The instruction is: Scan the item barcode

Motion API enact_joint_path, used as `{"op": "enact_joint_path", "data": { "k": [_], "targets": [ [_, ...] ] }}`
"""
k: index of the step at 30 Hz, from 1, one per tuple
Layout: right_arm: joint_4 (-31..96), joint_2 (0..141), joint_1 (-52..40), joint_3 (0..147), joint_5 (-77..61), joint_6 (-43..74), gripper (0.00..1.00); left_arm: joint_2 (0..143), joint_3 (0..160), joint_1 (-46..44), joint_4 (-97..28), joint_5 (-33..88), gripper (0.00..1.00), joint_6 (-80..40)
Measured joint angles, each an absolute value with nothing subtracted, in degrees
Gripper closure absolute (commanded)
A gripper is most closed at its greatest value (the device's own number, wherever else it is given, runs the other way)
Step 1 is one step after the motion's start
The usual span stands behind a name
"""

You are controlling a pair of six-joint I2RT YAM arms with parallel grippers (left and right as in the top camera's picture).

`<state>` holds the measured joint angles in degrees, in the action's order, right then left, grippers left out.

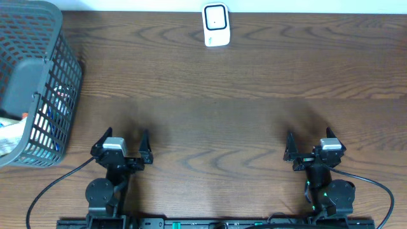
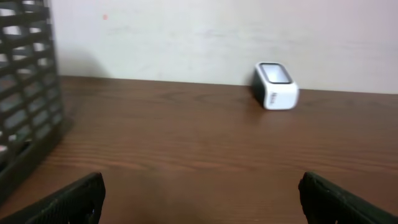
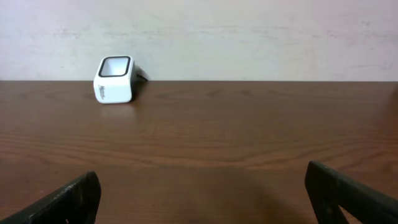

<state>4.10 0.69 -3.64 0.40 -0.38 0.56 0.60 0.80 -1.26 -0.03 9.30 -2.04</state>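
I have the brown wooden counter [image 1: 222, 95] filling the overhead view. The biggest thing on it is the dark grey mesh basket [image 1: 60, 102], sitting at the far left corner and partly cut off by the frame edge. From the left wrist camera its slatted wall [image 2: 25, 93] stands close on the left.

At the near edge I see both arms, well apart from each other. The left end effector [image 1: 124, 135] has its jaws spread wide with nothing between them, and its dark fingers [image 2: 74, 199] frame bare wood. The right end effector [image 1: 308, 137] is just as wide and just as empty. Neither touches anything.

The white scanner [image 1: 216, 25] stands at the far edge of the counter, roughly centred between the arms, with its dark window facing up. It is well apart from the basket and from both end effectors.

Inside the basket lie the items [image 1: 7, 137]: something white low in the near corner, and bits of red and blue showing through the mesh. I cannot tell what they are, or see any barcode.
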Motion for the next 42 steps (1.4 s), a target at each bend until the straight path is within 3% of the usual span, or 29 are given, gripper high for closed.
{"op": "enact_joint_path", "data": {
  "k": [3,11,18,22,26,31,35,42],
  "targets": [
    [4.10,0.69,-3.64,0.40,-0.40,0.56,0.01,0.64,0.43,-1.26,3.16,13.10,0.02,-2.76],
    [4.10,0.69,-3.64,0.40,-0.38,0.56,0.01,0.58,0.67,-1.26,28.18,24.60,0.02,-7.14],
    [4.10,0.69,-3.64,0.40,-0.40,0.56,0.01,1.67,9.39,-1.26,30.28,25.69,0.02,-10.11],
    [4.10,0.69,-3.64,0.40,-0.40,0.56,0.01,8.03,21.23,-1.26,26.59,22.87,0.02,-10.26],
    [4.08,0.67,-3.64,0.40,-0.38,0.56,0.01,18.72,39.00,-1.23,8.86,22.39,0.02,-9.43],
    [4.08,0.69,-3.64,0.40,-0.38,0.56,0.01,32.58,58.15,-1.26,-8.40,33.54,0.02,-6.63],
    [4.10,0.69,-3.64,0.40,-0.40,0.56,0.01,38.59,62.02,-1.26,-6.70,41.19,0.02,-5.74],
    [4.08,0.69,-3.64,0.40,-0.38,0.56,0.01,46.68,69.01,-1.23,-3.22,43.07,0.02,-5.96]
  ]
}}
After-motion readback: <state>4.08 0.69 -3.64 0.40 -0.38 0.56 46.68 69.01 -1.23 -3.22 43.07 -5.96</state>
